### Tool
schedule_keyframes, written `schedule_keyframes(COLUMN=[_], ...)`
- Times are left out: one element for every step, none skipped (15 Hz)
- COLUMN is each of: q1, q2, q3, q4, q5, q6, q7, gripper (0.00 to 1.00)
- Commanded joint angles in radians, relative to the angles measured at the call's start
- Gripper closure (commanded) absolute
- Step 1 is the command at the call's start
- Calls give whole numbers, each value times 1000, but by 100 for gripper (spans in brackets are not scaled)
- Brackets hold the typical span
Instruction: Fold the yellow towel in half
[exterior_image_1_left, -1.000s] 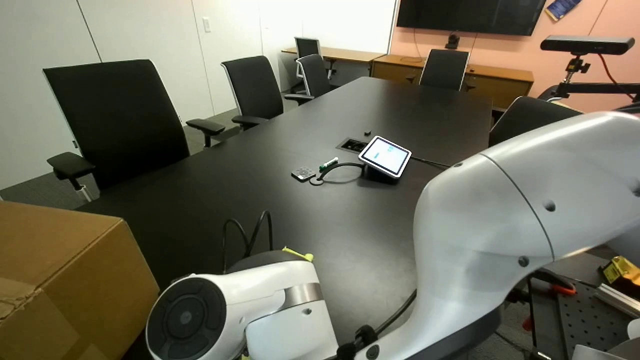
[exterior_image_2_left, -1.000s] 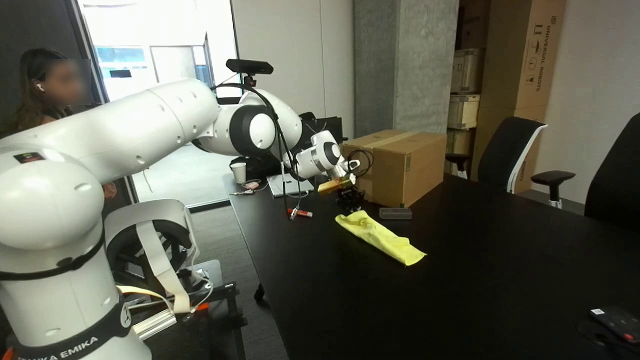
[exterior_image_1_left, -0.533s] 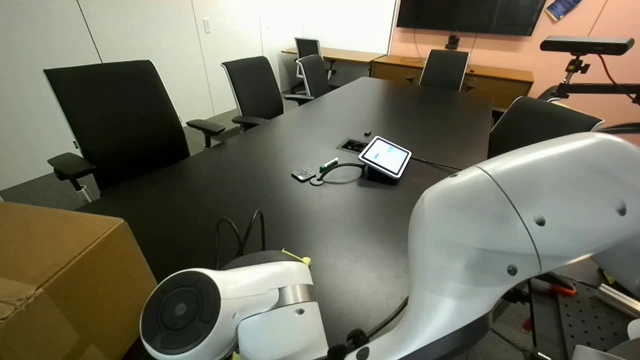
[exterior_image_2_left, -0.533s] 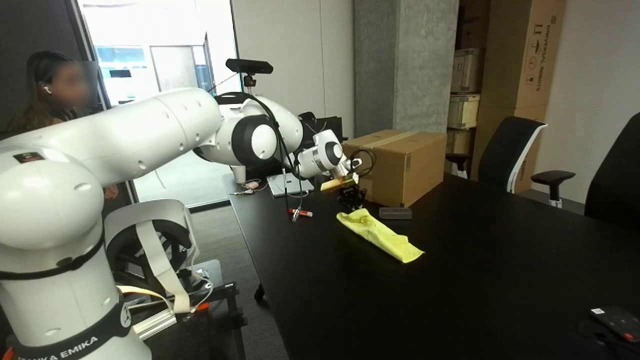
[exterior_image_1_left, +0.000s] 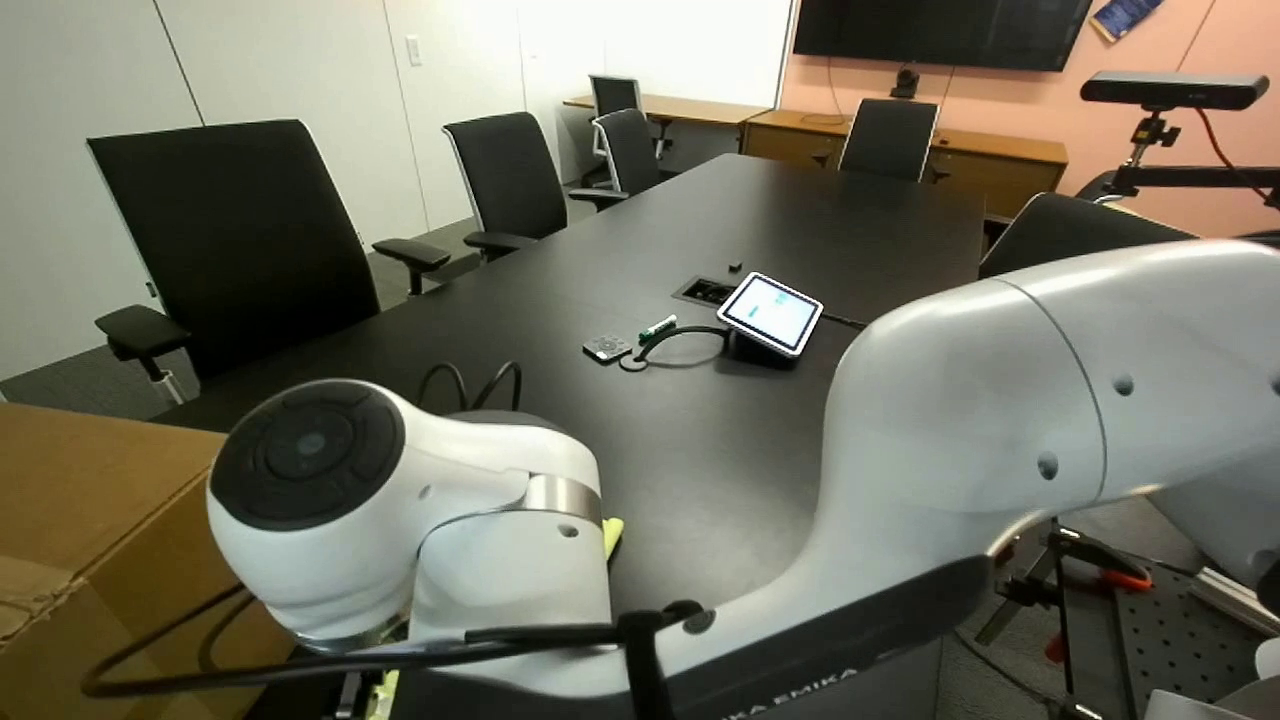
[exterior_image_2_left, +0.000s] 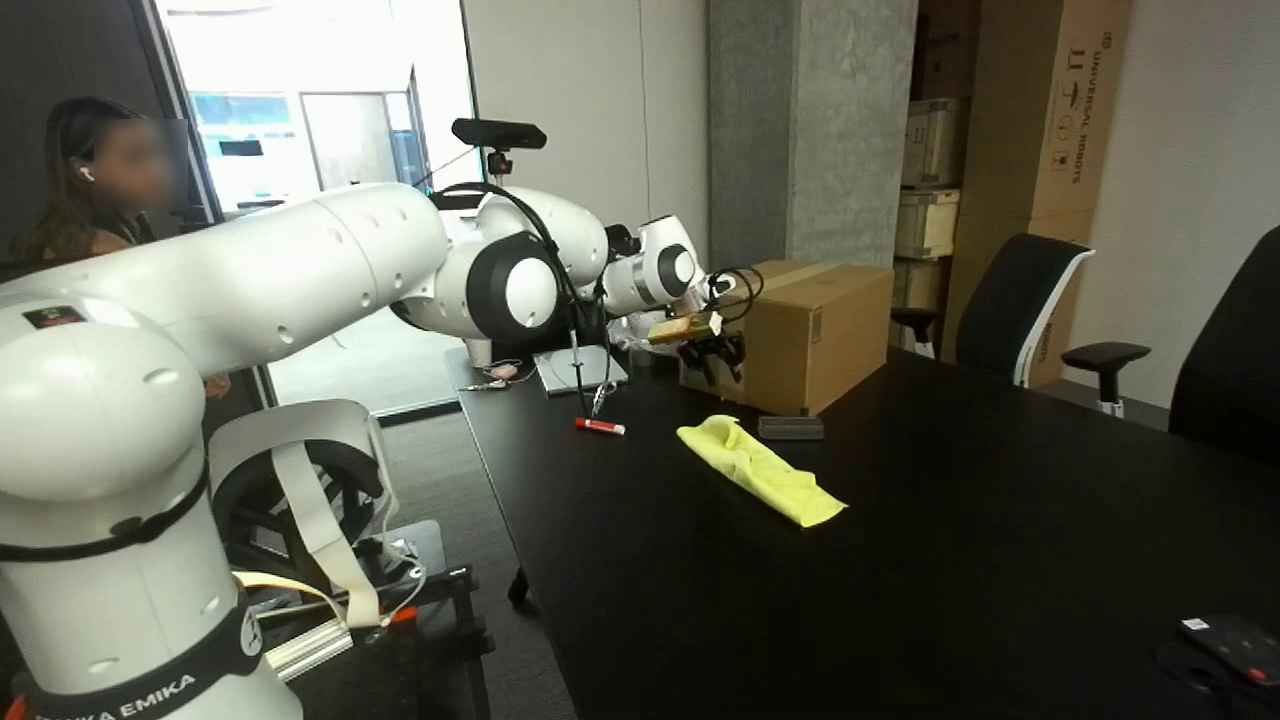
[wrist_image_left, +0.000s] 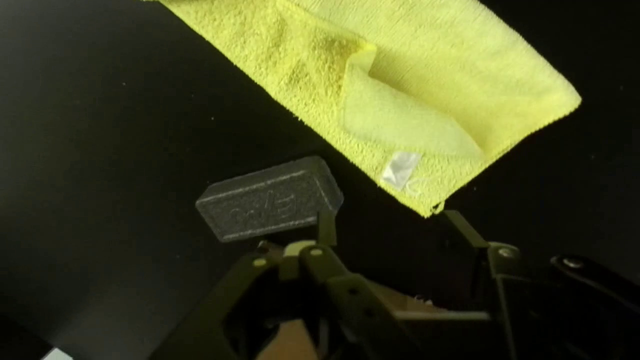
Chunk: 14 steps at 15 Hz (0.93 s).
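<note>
The yellow towel (exterior_image_2_left: 762, 475) lies on the dark table as a long, narrow, folded strip with a rumpled top. In the wrist view the towel (wrist_image_left: 450, 85) shows one layer laid over another, with a small inner flap turned back and a white tag near its closest corner. A small yellow bit of the towel (exterior_image_1_left: 612, 536) peeks out past the arm in an exterior view; the rest is hidden there. My gripper (wrist_image_left: 395, 227) is open, fingers spread apart with nothing between them. In an exterior view the gripper (exterior_image_2_left: 722, 374) hangs above the table behind the towel's far end, apart from it.
A dark grey block (wrist_image_left: 270, 202) lies beside the towel, close to the gripper's line. The large cardboard box (exterior_image_2_left: 850, 330) stands right behind the gripper. A red marker (exterior_image_2_left: 600, 427) and a silver flat device (exterior_image_2_left: 580, 370) lie nearby. Farther along the table is a tablet (exterior_image_1_left: 770, 312).
My gripper has risen from the towel's far end towards the box, and its fingers have spread. The wrist has tilted. The towel stays almost where it was.
</note>
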Motion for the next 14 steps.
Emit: schedule_keyframes(q1=[-15, -21, -27, -38, -53, -66, -81, -98, -114, -130, -144, -157, -171, -184], q2=[5, 4, -2, -12, -26, -33, -53, -63, -79, -101, -121, -138, -155, -174], q3=[3, 2, -6, -5, -7, -10, -21, -28, -42, -52, -55, -60, -58, -55], q4=[70, 66, 61, 52, 37, 29, 15, 7, -7, -22, -34, -45, -54, -65], q5=[22, 19, 13, 16, 17, 14, 7, 4, -3, -4, 2, 5, 12, 16], q6=[-37, -43, -55, -76, -107, -126, -161, -185, -216, -255, -295, -337, -380, -421], q7=[29, 29, 36, 33, 34, 33, 41, 46, 60, 75, 86, 102, 117, 127], gripper=[10, 2, 0, 0, 0, 0, 0, 0, 0, 0, 0, 0, 0, 0])
